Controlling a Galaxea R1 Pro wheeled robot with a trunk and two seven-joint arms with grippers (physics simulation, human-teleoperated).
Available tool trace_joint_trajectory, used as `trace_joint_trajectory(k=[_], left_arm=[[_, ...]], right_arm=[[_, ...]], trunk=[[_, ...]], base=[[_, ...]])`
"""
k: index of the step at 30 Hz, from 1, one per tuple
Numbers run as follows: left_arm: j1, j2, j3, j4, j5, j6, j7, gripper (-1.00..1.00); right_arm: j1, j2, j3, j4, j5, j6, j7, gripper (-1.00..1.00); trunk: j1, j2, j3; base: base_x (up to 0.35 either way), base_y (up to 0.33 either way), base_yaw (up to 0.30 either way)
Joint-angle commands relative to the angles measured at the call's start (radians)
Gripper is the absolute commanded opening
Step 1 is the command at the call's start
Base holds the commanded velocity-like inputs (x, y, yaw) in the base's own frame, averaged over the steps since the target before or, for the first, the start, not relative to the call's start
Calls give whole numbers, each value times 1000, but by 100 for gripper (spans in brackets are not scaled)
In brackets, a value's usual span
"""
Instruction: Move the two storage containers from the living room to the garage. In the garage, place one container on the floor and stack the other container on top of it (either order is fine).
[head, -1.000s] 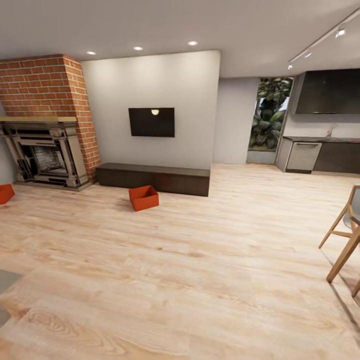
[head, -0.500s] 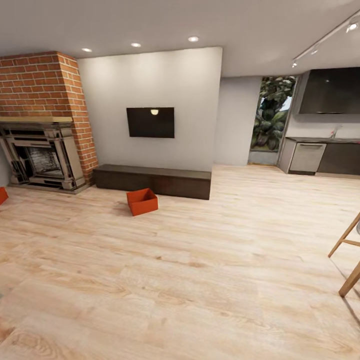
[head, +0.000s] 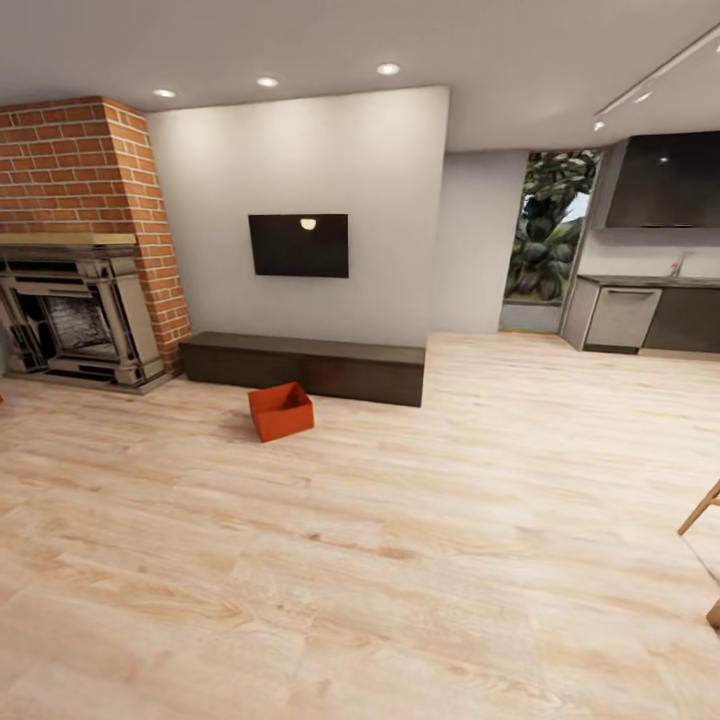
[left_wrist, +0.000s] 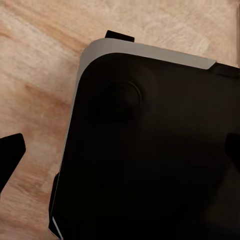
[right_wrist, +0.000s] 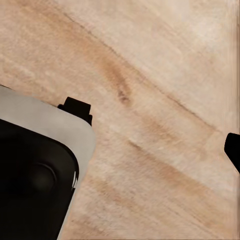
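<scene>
Rolling into the living room toward a storage container (head: 281, 410).

We have closed in over the last second: the whole view has shifted, and the second bin has slid off the left edge. This one sits on the wood floor (head: 400, 560) just before the low bench (head: 305, 366). Both end effectors are open (only dark finger tips show).

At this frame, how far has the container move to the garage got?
Nothing looks done: one storage container sits on the living room's wood floor before the dark bench. Nothing is in hand; both wrist views show only floor and robot base. Fetching, carrying and stacking both remain.
</scene>
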Motion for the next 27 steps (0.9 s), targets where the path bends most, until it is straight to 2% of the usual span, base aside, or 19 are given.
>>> trace_joint_trajectory(k=[1,6,14,27], left_arm=[[0,0,1,-1,4,1,0,100],[0,0,1,-2,3,34,-1,100],[1,0,1,-2,2,34,0,100],[1,0,1,-2,2,36,-1,100]], right_arm=[[-1,0,8,3,-7,-6,-1,100],[-1,-2,5,3,-8,-7,-1,100],[-1,-3,5,3,-8,-6,0,100],[-1,-5,10,3,4,-4,7,100]], trunk=[[1,0,-1],[1,0,-1],[1,0,-1],[1,0,-1]], base=[[330,0,0],[330,0,93],[330,0,210],[330,0,9]])
